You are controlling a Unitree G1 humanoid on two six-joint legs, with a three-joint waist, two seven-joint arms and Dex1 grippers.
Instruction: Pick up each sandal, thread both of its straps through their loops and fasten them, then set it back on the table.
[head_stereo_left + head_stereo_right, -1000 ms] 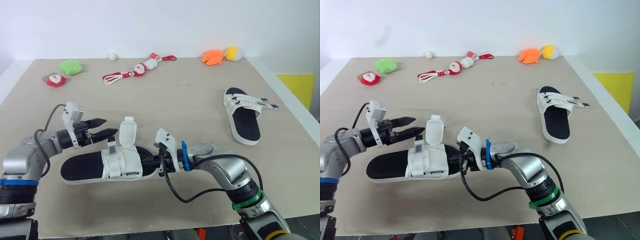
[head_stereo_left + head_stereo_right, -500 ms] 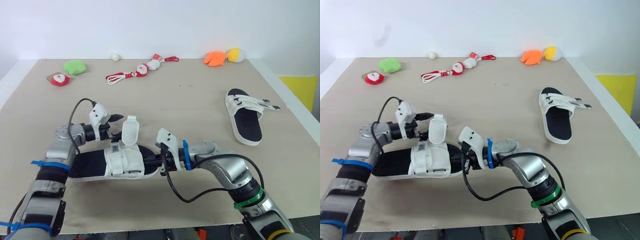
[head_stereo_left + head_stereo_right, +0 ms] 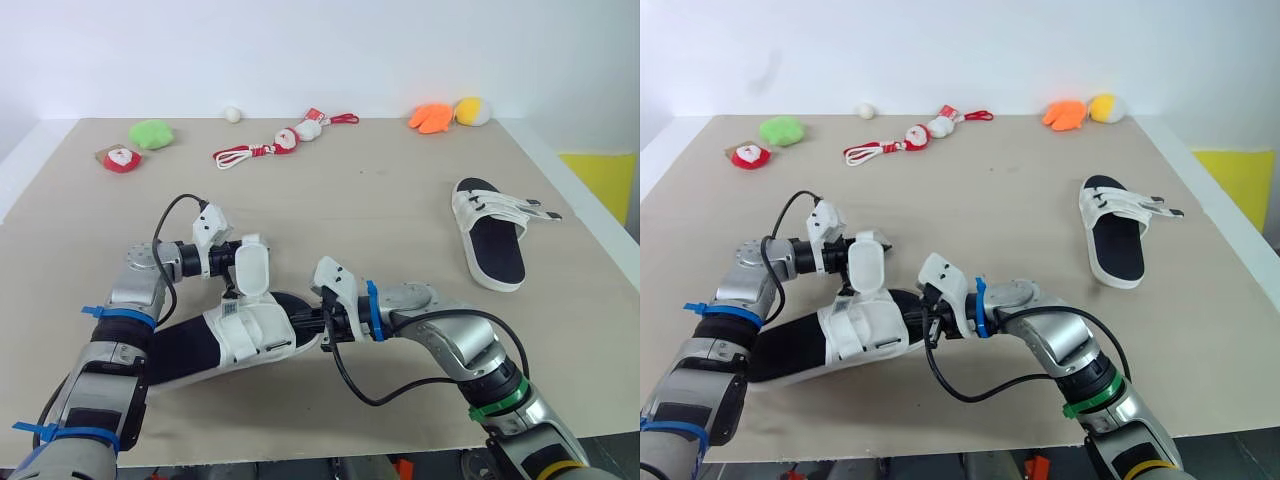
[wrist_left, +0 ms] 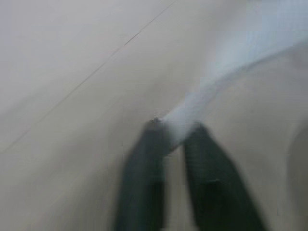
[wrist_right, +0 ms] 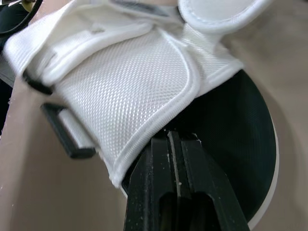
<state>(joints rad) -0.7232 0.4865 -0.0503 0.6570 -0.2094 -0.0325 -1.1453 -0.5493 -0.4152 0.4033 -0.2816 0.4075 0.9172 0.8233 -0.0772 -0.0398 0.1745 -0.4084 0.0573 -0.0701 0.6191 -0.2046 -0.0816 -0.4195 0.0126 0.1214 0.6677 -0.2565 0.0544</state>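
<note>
The near sandal [image 3: 235, 338], white upper over a black footbed, lies at the front of the table. Its wide strap [image 3: 250, 268] stands up. My left gripper [image 3: 232, 264] is shut on that strap; in the left wrist view the fingers [image 4: 144, 159] pinch the white strap end [image 4: 185, 113]. My right gripper [image 3: 312, 326] is shut at the sandal's toe side, its fingertips [image 5: 163, 144] tucked under the edge of the mesh band [image 5: 130, 86]. The second sandal [image 3: 487, 235] lies at the right with its straps loose.
Along the far edge sit a green plush [image 3: 150, 132], a red-and-white toy [image 3: 118, 158], a small white ball [image 3: 232, 114], a Santa toy with a red cord [image 3: 275, 142] and orange and yellow plushes [image 3: 445, 113]. A yellow surface [image 3: 605, 170] lies beyond the table's right edge.
My left gripper moved right to the raised strap and closed on it. The near sandal's heel swung toward the front edge. The right gripper kept its hold.
</note>
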